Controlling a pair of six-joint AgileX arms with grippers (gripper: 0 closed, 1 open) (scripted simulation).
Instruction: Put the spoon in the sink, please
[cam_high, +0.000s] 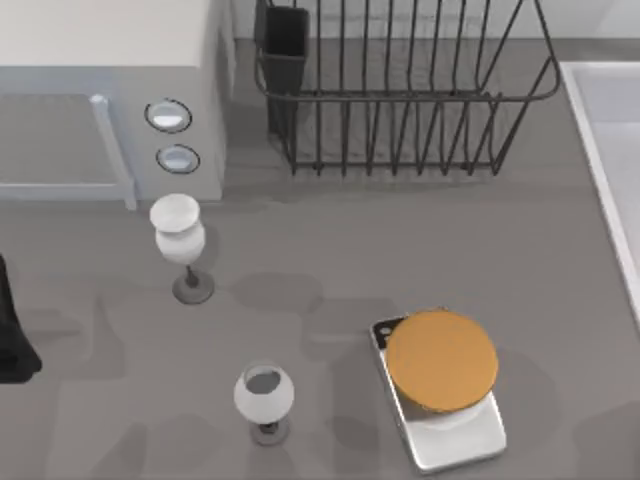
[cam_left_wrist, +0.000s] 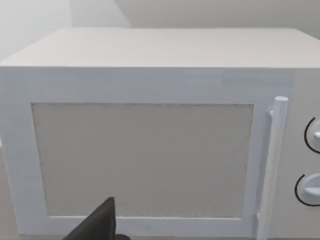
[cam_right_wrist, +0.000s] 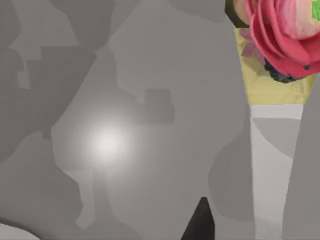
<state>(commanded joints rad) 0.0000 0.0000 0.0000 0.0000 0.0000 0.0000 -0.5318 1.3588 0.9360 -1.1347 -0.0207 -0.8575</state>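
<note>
The spoon is out of view. The sink (cam_high: 620, 105) is a pale basin with a lighter raised rim along the table's right edge in the top view. My left arm (cam_high: 10, 345) is a dark shape at the table's left edge, in front of the microwave. A dark part of my left gripper (cam_left_wrist: 97, 227) faces the microwave door in the left wrist view. A dark part of my right gripper (cam_right_wrist: 200, 222) hangs over bare grey table near a pink flower (cam_right_wrist: 280, 35) in the right wrist view.
A white microwave (cam_high: 110, 60) fills the back left, and a black wire dish rack (cam_high: 400, 90) stands at the back centre. Two wine glasses (cam_high: 178, 232) (cam_high: 264, 395) stand left of centre. An orange disc (cam_high: 440, 360) lies on a shiny metal tray (cam_high: 470, 440).
</note>
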